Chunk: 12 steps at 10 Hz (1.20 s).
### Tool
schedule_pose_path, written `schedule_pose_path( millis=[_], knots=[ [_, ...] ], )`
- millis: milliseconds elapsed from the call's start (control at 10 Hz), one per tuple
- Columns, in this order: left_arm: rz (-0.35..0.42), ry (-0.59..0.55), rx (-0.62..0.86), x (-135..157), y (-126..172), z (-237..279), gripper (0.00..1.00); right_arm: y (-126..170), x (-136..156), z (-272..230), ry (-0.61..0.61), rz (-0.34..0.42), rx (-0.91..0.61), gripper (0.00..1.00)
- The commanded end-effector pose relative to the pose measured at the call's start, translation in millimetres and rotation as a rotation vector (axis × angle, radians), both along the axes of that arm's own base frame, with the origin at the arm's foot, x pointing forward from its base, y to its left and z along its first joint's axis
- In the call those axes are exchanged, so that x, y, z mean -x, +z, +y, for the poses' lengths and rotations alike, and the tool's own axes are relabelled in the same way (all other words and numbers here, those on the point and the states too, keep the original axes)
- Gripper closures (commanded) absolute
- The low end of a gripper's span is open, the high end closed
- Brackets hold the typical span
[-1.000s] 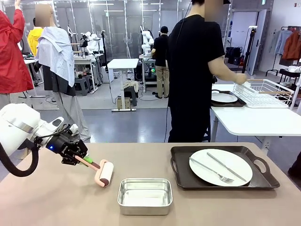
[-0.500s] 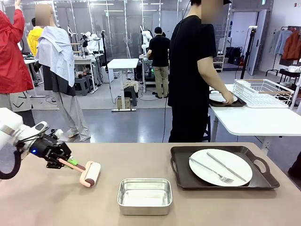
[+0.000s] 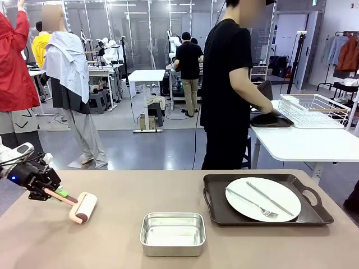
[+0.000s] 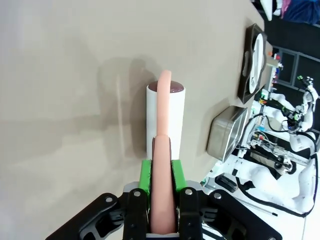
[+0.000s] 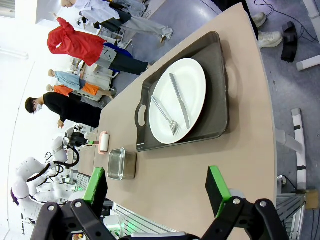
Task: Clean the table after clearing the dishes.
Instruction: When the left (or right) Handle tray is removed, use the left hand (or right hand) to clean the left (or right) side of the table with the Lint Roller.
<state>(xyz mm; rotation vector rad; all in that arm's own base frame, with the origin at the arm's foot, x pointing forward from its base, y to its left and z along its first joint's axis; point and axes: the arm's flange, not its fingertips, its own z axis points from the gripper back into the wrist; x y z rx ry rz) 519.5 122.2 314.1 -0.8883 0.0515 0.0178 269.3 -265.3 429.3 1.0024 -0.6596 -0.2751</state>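
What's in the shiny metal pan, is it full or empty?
Empty. In the front view the steel pan shows its bare shiny bottom from wall to wall, with nothing lying in it.

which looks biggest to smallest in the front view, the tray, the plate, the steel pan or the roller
1. tray
2. plate and steel pan: about alike; the pan sits nearer the camera, so I won't rank them
3. roller

Front camera faces across table toward person, left wrist close above it, right wrist farther, 3 sharing tray
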Motion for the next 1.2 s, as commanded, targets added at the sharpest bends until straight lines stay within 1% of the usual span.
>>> schedule_pose_path(
  millis=[0, 100, 300, 600, 800, 1000, 1100],
  knots=[
    [0.113, -0.015, -0.233, 28, -17, 19, 0.79, 2, 3, 0, 0.002, -0.012, -0.005, 0.0],
    [0.128, 0.0, -0.284, 33, -12, 25, 0.79, 2, 3, 0, 0.002, -0.012, -0.005, 0.0],
    [0.111, 0.046, -0.328, 43, 7, 36, 0.79, 2, 3, 0, 0.002, -0.012, -0.005, 0.0],
    [0.147, 0.078, -0.449, 50, 29, 40, 0.79, 2, 3, 0, 0.002, -0.012, -0.005, 0.0],
    [0.148, 0.099, -0.521, 55, 60, 41, 0.79, 2, 3, 0, 0.002, -0.012, -0.005, 0.0],
    [0.096, 0.114, -0.576, 61, 103, 34, 0.79, 2, 3, 0, 0.002, -0.012, -0.005, 0.0],
    [0.028, 0.125, -0.603, 65, 133, 25, 0.79, 2, 3, 0, 0.002, -0.012, -0.005, 0.0]
  ],
)
